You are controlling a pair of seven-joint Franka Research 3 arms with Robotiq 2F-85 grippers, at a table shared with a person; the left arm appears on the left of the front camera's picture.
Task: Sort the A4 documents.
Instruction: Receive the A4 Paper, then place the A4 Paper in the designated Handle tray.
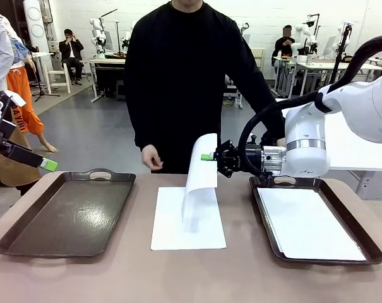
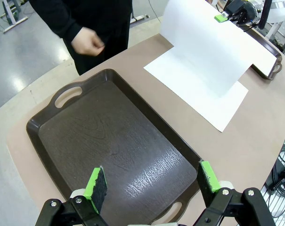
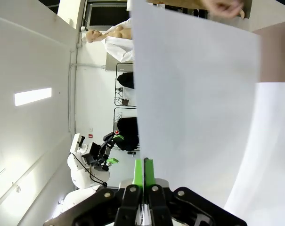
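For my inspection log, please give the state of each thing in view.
Lifted white A4 paper sheet: curled upward, edge pinched.
White paper on table: flat.
Left dark brown handled tray: bottom bare.
Right dark brown handled tray: holds flat paper.
Left gripper: open, above left tray.
Right gripper: shut on lifted sheet.

1. The brown table (image 1: 241, 271) spans the whole near scene.
2. The left tray (image 1: 67, 214), dark brown with handles, lies flat on its left part.
3. White paper (image 1: 172, 233) lies flat at the middle, between the trays.
4. The right tray (image 1: 345, 221) lies on its right part.
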